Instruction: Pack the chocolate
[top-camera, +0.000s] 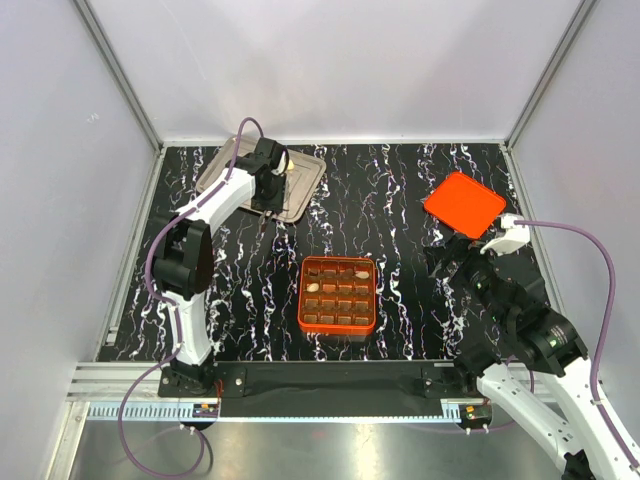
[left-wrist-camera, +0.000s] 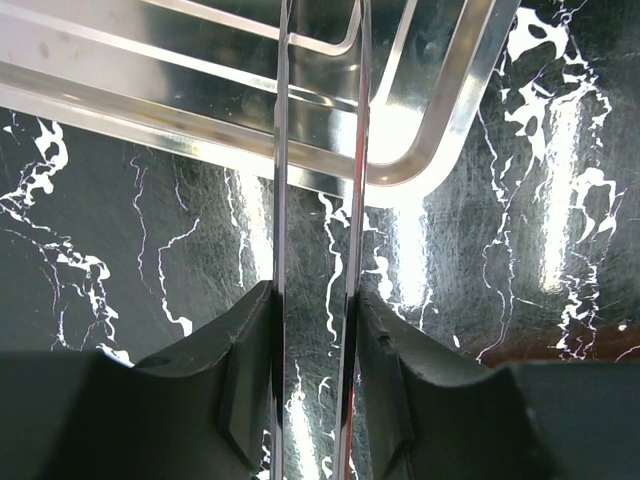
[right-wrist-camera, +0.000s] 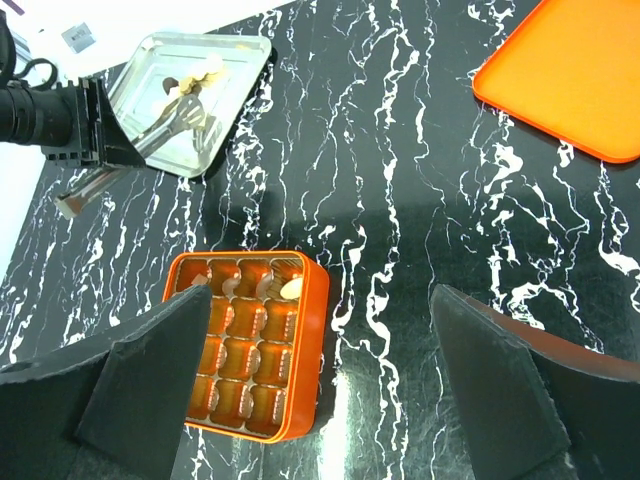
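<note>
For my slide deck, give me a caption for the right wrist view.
Orange box nearly empty; chocolate waits in the metal tray, orange lid set aside.

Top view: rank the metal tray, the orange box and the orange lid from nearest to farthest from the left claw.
Measured from the left claw, which grips metal tweezers:
1. metal tray: back left, overlapped by the claw in the top view.
2. orange box: centre of the table, toward the front.
3. orange lid: far right side.
</note>
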